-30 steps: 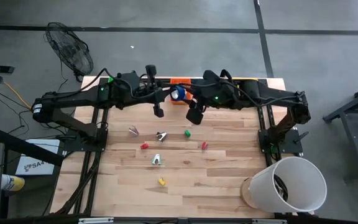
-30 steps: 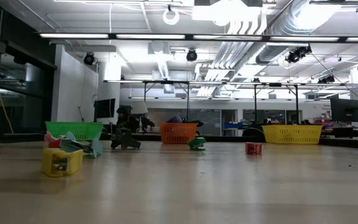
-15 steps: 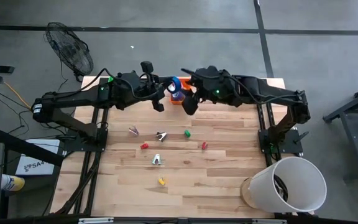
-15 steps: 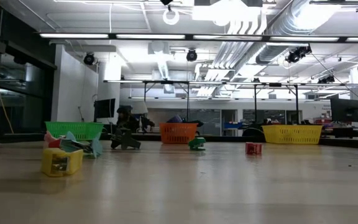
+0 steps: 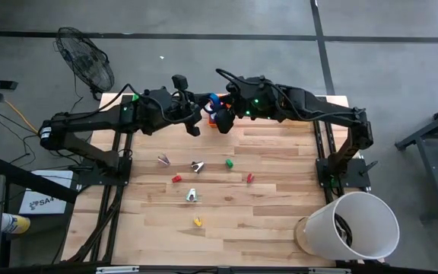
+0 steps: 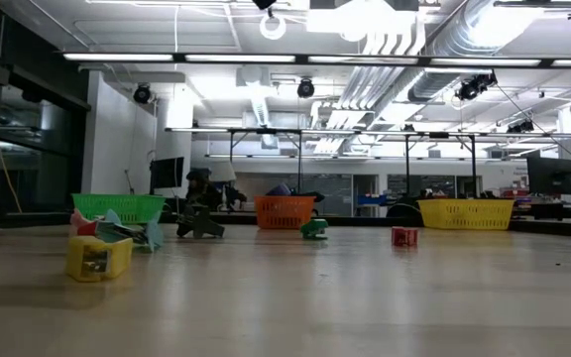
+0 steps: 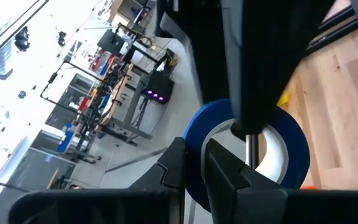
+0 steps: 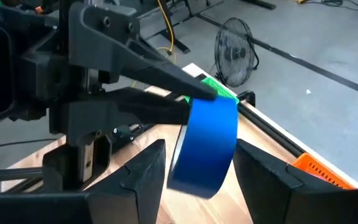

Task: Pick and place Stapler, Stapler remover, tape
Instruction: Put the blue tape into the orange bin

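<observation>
A blue roll of tape (image 5: pixel 214 101) hangs in the air over the table's far edge, above the orange basket (image 5: pixel 217 122). My left gripper (image 7: pixel 197 168) is shut on it. My right gripper (image 8: pixel 201 163) is open, with one finger beside each flat face of the roll. Small red, green (image 5: pixel 229 162) and yellow staplers and claw-shaped stapler removers (image 5: pixel 197 165) lie on the middle of the table. My left gripper pinches the roll's wall (image 7: pixel 194 155), one finger inside the ring's hole and one on the outer band. In the right wrist view its fingers (image 8: pixel 166 79) come in level at the roll's upper part. The roll hangs clear of the table and basket. My right gripper: whether its fingers touch the roll's faces I cannot tell.
Green (image 6: pixel 117 206), orange (image 6: pixel 285 211) and yellow (image 6: pixel 466 213) baskets stand along the far edge. A white bucket (image 5: pixel 356 224) stands at the near right corner. A fan (image 5: pixel 86 61) stands on the floor beyond the far left corner.
My right gripper has moved toward the table's left and far edge, rolling at the wrist, until its fingers stand on either side of the tape. My left gripper has turned at the wrist without shifting, and the tape in it has swung a little toward the far edge.
</observation>
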Motion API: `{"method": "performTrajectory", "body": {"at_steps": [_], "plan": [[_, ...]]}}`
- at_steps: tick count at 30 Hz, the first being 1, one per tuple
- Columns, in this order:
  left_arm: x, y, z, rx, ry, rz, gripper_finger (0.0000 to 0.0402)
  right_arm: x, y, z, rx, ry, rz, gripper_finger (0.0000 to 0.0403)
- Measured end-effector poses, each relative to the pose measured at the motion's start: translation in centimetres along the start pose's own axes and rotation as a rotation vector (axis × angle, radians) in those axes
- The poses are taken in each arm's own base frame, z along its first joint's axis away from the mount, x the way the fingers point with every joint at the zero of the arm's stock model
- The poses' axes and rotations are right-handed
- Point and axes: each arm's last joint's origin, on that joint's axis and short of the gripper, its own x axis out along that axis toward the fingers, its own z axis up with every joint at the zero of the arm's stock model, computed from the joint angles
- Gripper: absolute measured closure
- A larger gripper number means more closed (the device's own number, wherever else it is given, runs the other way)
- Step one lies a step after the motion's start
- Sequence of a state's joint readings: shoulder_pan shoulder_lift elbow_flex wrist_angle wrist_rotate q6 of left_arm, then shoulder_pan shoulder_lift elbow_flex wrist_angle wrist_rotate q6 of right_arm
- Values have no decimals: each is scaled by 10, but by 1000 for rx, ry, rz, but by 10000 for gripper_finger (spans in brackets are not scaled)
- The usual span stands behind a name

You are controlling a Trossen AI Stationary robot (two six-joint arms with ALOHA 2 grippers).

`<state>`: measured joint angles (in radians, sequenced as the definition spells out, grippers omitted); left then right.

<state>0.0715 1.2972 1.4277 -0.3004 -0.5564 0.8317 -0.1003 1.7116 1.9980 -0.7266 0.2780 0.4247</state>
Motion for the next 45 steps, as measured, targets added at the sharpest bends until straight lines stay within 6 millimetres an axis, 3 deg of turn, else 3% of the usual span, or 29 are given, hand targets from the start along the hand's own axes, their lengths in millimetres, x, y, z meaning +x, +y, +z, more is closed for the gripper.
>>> {"method": "performTrajectory", "body": {"at_steps": [6, 15, 23, 33, 39, 45], "plan": [[0, 0, 0, 14, 6, 0, 372, 2, 0, 0, 19, -18, -27, 231], [0, -1, -1, 29, 14, -4, 372, 3, -5, 2, 37, -12, -16, 307], [0, -1, -1, 30, 8, -12, 371, 4, -6, 2, 52, -6, -14, 299], [0, -2, 0, 29, -7, -25, 297, 4, -5, 2, 27, 5, 9, 310], [-2, 0, -1, 48, -9, -25, 291, 4, -5, 2, 26, 6, 6, 310], [-16, 8, -6, 79, 2, -38, 290, 6, -19, 0, 32, 43, -86, 310]]}}
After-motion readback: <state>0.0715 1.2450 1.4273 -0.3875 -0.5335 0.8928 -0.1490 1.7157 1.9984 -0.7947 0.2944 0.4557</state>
